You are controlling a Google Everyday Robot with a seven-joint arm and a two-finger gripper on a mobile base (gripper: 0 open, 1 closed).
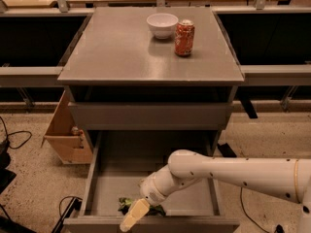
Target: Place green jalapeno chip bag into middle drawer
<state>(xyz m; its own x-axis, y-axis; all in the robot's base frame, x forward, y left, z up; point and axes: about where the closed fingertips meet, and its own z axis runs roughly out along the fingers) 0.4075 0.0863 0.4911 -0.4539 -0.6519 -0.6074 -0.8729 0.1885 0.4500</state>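
Observation:
The middle drawer (91,186) is pulled open at the bottom of the grey cabinet. The green jalapeno chip bag (126,205) lies on the drawer floor close to the front wall, crumpled and partly hidden. My white arm reaches in from the right. The gripper (132,217) is low over the drawer's front edge, right against the bag and covering its middle part. It does not hold the bag.
A white bowl (162,24) and a red-orange soda can (184,38) stand on the cabinet top (116,52). A brown wooden box (65,132) sits on the floor left of the cabinet. Cables (14,140) lie on the floor at left.

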